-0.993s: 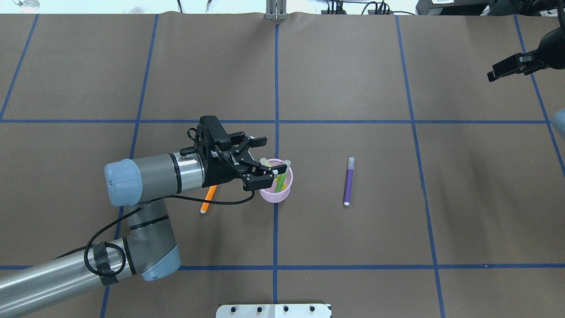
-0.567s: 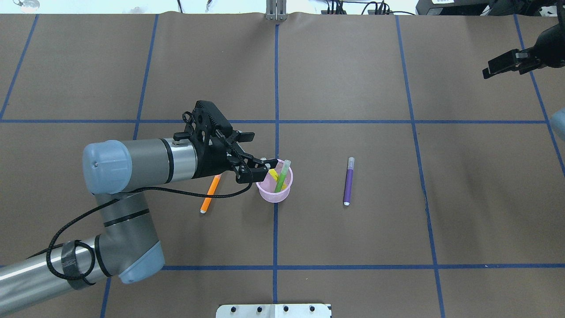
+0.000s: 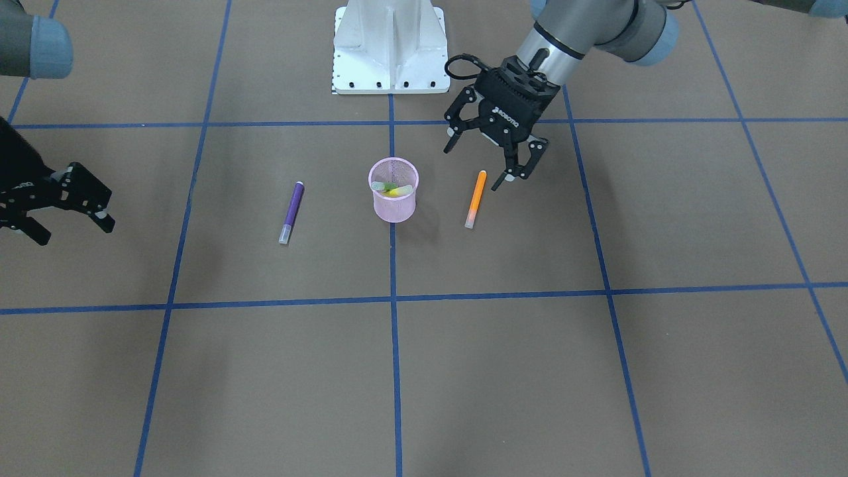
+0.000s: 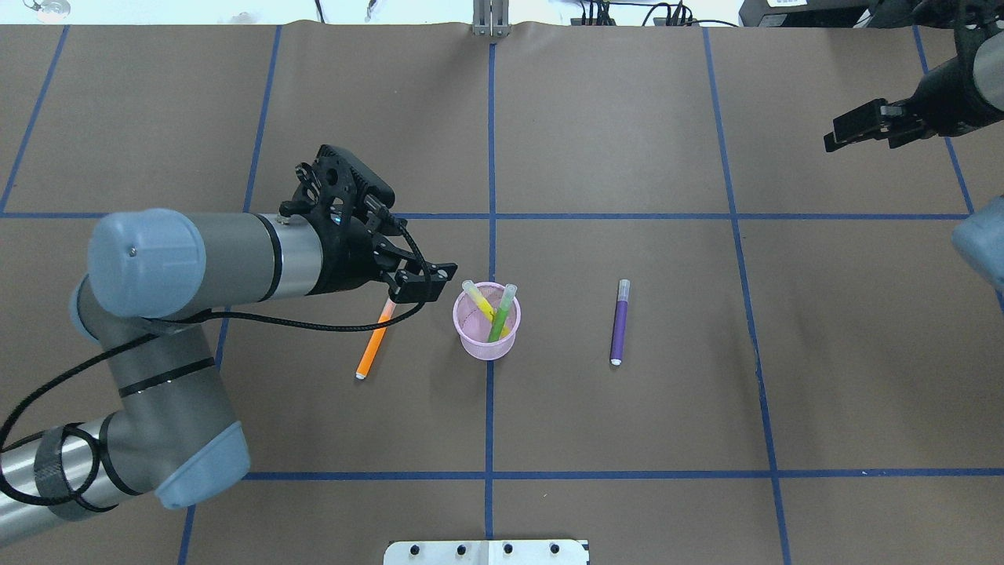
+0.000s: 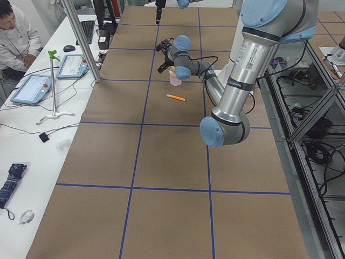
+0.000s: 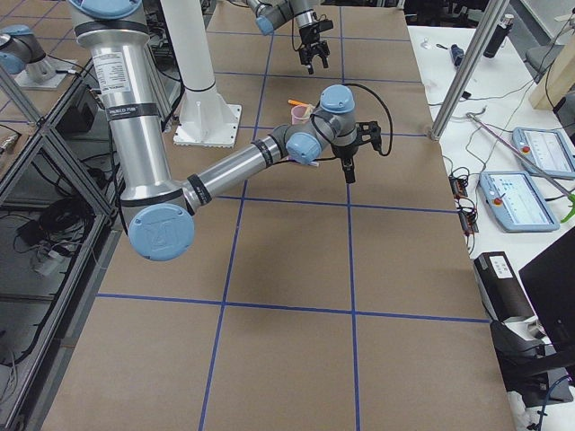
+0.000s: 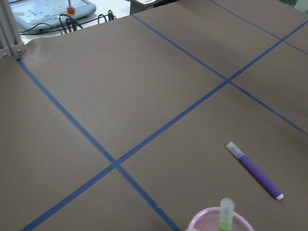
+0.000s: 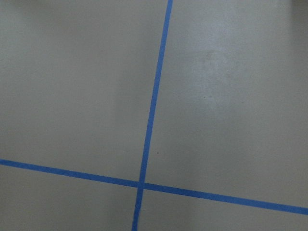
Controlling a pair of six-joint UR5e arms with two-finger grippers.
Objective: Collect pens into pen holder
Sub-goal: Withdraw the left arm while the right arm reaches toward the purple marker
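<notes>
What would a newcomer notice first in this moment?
The pink pen holder at the table's centre stands out, with the yellow pen and green pen leaning inside. The orange pen and purple pen lie flat on either side, and the left gripper hangs open near the orange one.

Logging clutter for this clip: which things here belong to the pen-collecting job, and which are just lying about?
Job: pen holder; yellow pen and green pen inside it; orange pen and purple pen outside it; open left gripper.
Lying about: white base plate; tablets; folded umbrella.
</notes>
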